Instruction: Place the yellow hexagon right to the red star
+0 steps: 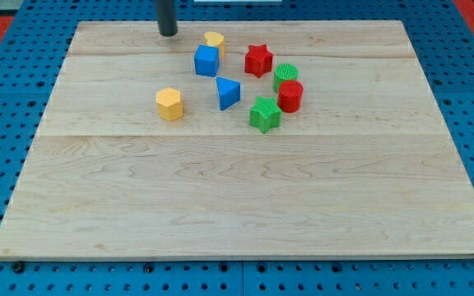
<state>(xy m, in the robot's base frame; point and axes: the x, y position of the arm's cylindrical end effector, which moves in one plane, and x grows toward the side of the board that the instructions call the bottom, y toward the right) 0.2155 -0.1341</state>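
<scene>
The yellow hexagon (169,104) lies on the wooden board (237,197) left of centre. The red star (258,60) lies further up and to the view's right of it. A blue triangle (228,93) and a blue cube (206,61) lie between them. My tip (168,34) rests near the board's top edge, above the yellow hexagon and left of the blue cube, touching no block.
A second yellow block (215,39) sits just above the blue cube. A green cylinder (285,75), a red cylinder (290,96) and a green star (264,114) cluster to the right of and below the red star. Blue pegboard (6,123) surrounds the board.
</scene>
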